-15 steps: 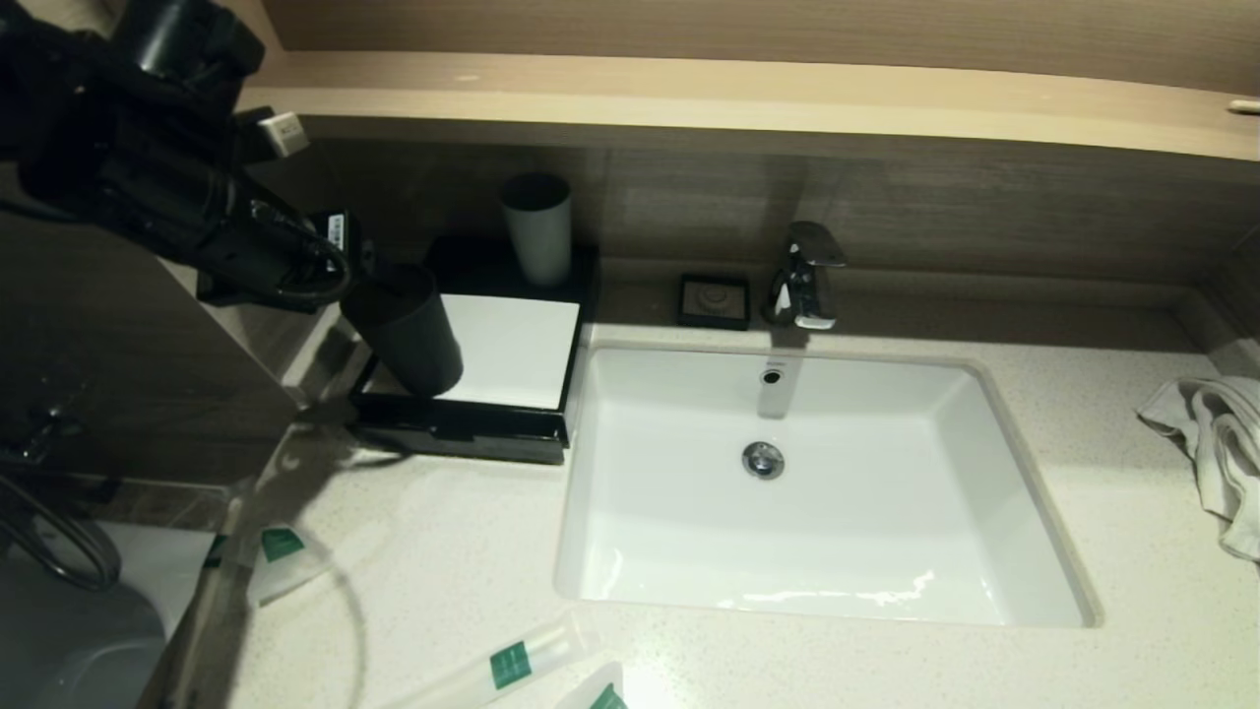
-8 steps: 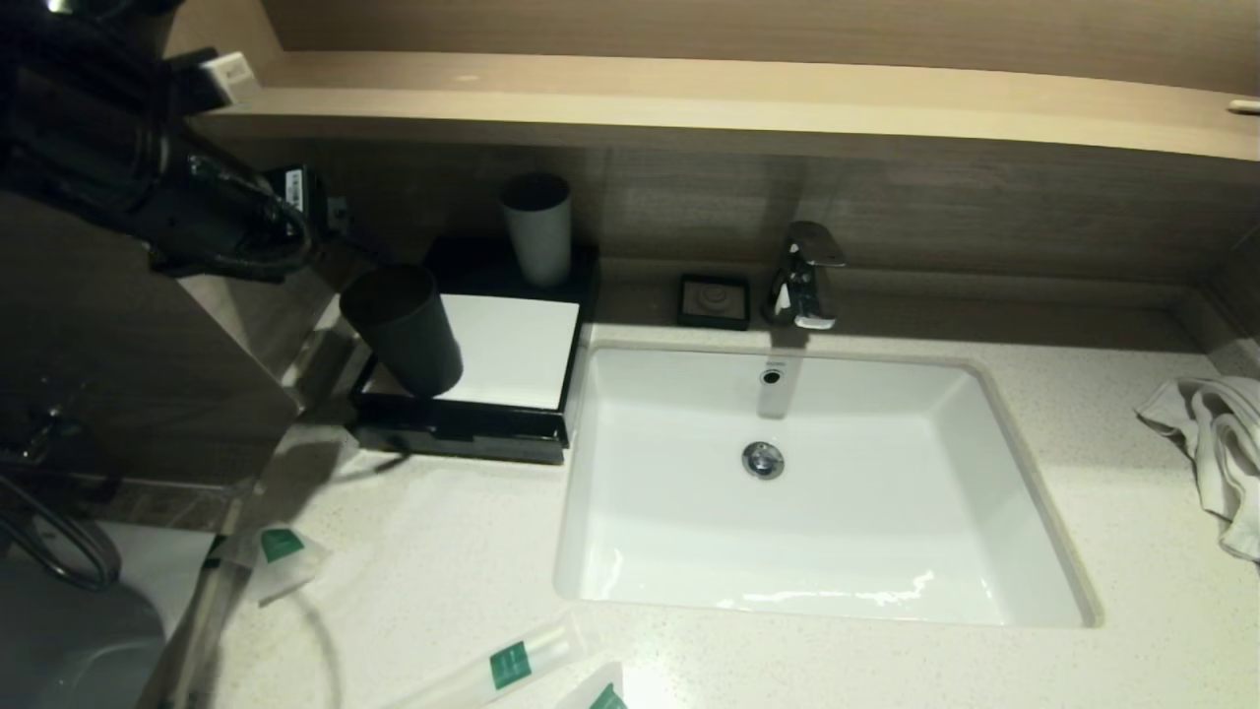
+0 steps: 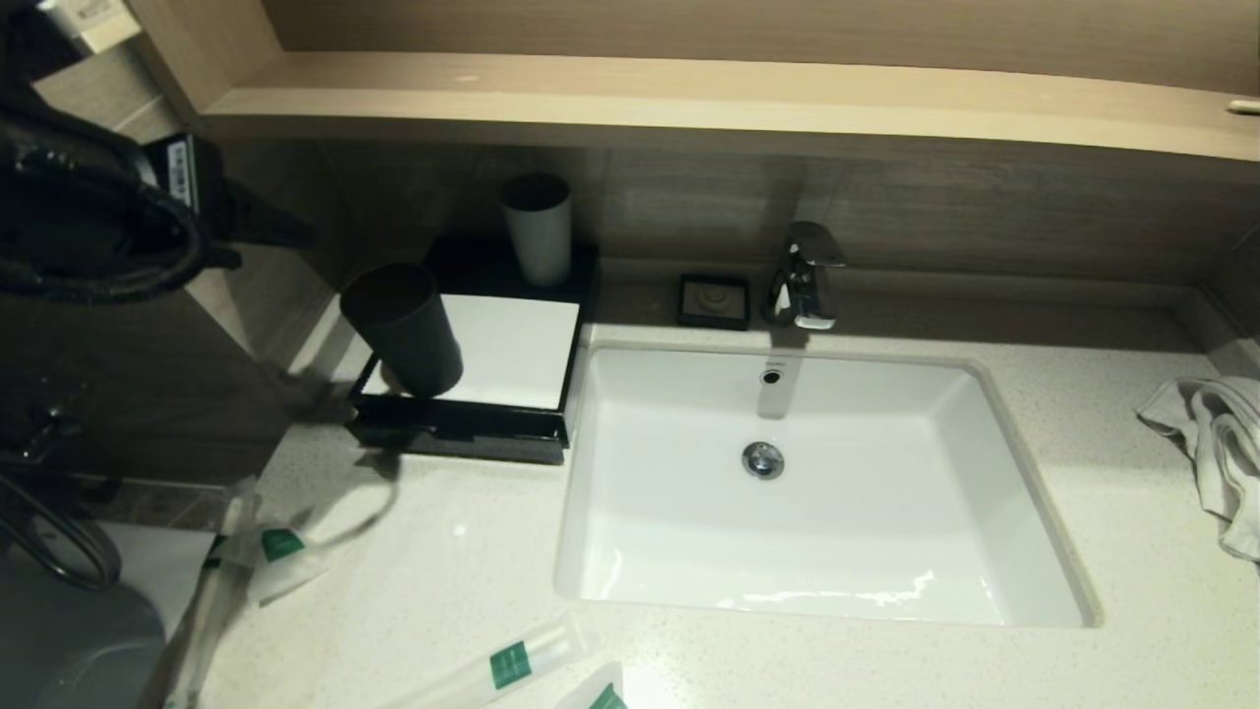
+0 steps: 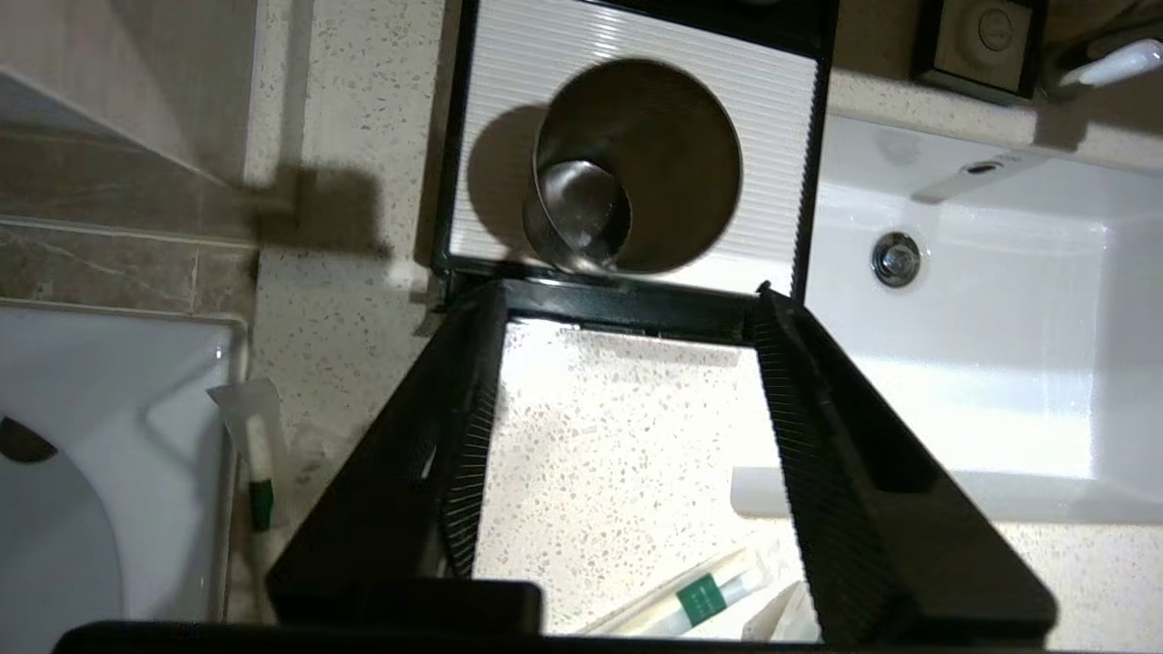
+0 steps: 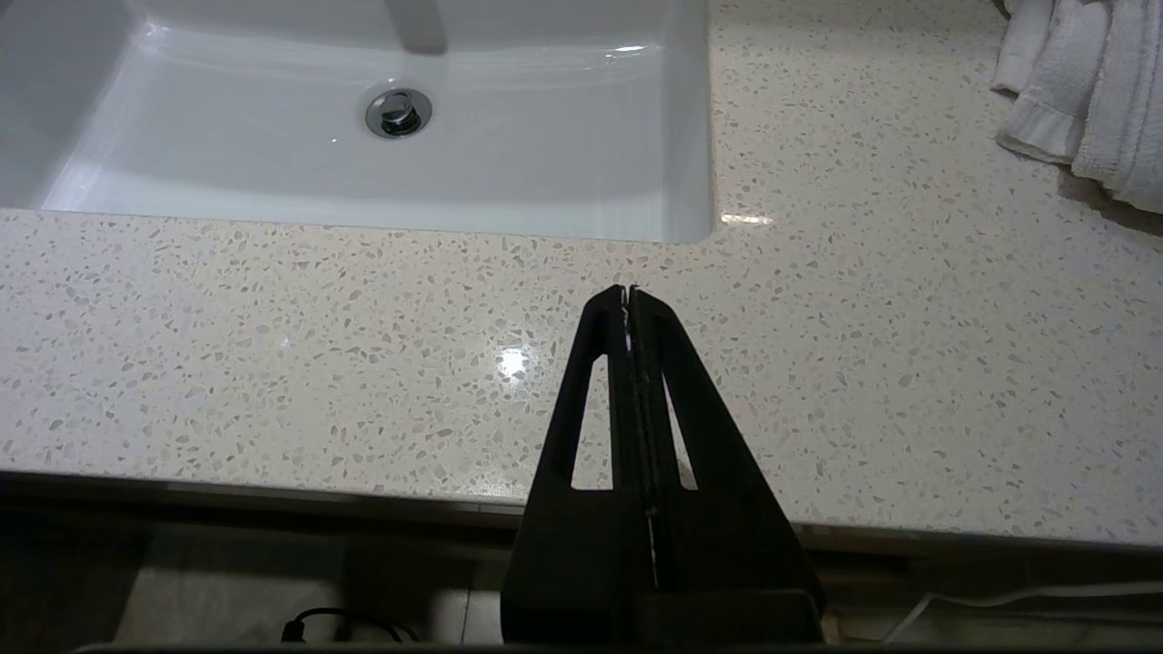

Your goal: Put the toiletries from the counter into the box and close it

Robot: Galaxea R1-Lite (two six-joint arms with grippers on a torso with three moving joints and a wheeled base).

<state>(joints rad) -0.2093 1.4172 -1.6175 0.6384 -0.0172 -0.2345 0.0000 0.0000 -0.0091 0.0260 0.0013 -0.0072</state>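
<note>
One left gripper (image 4: 627, 309) (fingers wide, empty) lifted farther from dark cup (image 3: 404, 330), right gripper (image 5: 629, 292) pinched shut.

Chrome faucet (image 3: 805, 273) stands behind the white sink (image 3: 994, 433), and a crumpled white towel (image 3: 1209, 448) lies on the counter, well right.

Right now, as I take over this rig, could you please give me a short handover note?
Left hand: open, empty, raised above the counter left of the sink.
Right hand: shut, empty, parked near the counter's front edge.
Box: lid shut, at the back left; a dark cup stands on the white lid, a white cup behind.
Toiletries: green-labelled packets on the counter, one at the left edge, one in front, another just beside it.
Done: no packet boxed.
Left: clear and open the lid, load packets, close.
</note>
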